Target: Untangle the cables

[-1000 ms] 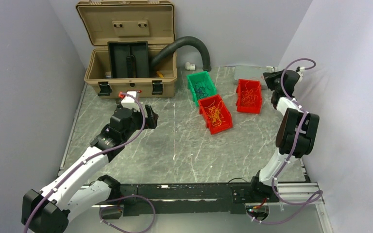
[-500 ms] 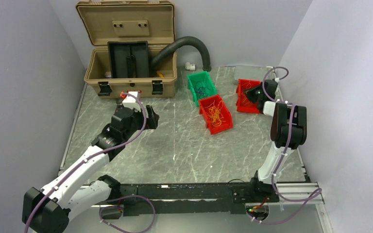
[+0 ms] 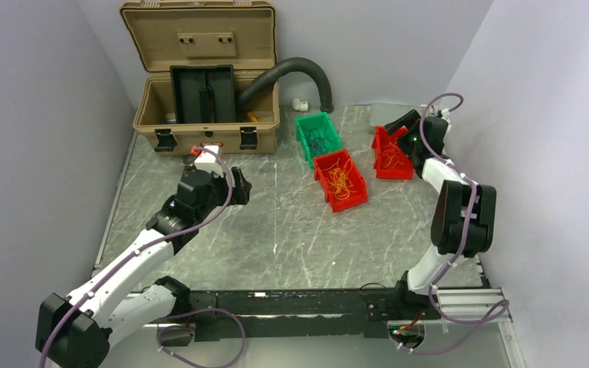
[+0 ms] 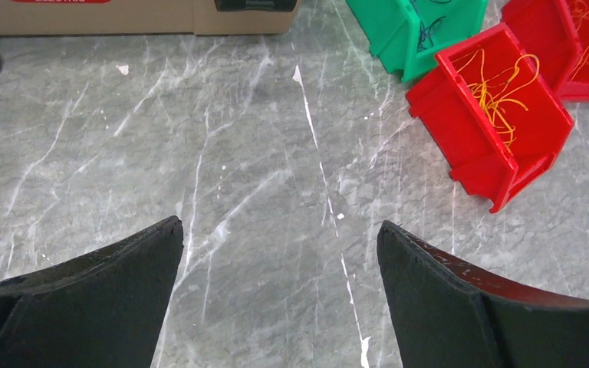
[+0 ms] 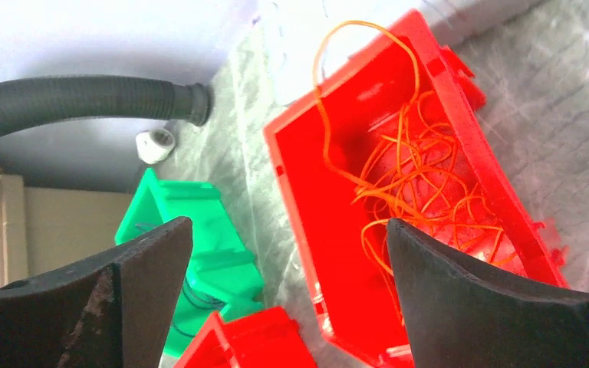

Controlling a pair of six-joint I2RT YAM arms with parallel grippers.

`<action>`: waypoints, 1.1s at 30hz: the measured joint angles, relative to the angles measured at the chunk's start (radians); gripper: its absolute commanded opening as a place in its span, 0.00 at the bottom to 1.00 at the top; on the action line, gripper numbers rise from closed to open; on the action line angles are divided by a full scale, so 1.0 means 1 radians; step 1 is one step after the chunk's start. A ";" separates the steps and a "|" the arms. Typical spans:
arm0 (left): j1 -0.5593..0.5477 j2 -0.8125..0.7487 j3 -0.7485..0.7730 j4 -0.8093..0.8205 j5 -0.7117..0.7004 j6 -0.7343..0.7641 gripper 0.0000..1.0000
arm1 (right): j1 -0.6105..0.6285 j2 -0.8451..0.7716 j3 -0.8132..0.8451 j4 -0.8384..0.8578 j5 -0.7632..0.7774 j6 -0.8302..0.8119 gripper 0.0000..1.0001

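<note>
The cables are thin wires sorted into three bins. An orange tangle (image 5: 422,184) fills the right red bin (image 3: 392,156), with one loop rising over its far rim. Yellow-orange wires (image 4: 498,88) lie in the middle red bin (image 3: 340,181). Dark wires (image 4: 427,31) sit in the green bin (image 3: 318,136). My right gripper (image 3: 396,127) hangs open above the right red bin's right rim, and the right wrist view shows this gripper (image 5: 288,223) with nothing between its jaws. My left gripper (image 4: 280,224) is open and empty over bare table, left of the bins.
An open tan case (image 3: 207,84) stands at the back left, and a black corrugated hose (image 3: 291,69) arches from it to the table. A small white fitting (image 5: 156,143) lies behind the green bin. A grey plate (image 3: 387,112) sits behind the right bin. The side wall is close to my right arm.
My right gripper swung from the back right corner to over the right red bin and opened. The left arm has stayed still.
</note>
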 measured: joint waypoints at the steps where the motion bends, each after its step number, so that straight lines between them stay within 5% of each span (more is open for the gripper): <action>1: 0.000 0.004 0.000 0.002 0.000 0.000 0.99 | 0.000 -0.027 0.000 -0.012 0.003 -0.019 1.00; 8: 0.000 0.029 -0.009 0.005 0.000 0.002 0.99 | 0.010 -0.280 -0.118 -0.042 0.080 -0.166 1.00; 14: 0.000 0.029 -0.064 0.047 0.000 0.006 0.99 | 0.077 -0.519 -0.589 0.217 0.192 -0.381 1.00; 27: 0.000 -0.031 -0.222 0.217 -0.039 0.102 0.99 | 0.108 -0.531 -0.875 0.584 0.212 -0.644 1.00; 33: 0.000 -0.031 -0.225 0.211 -0.171 0.101 0.99 | 0.117 -0.330 -0.896 0.840 0.269 -0.693 1.00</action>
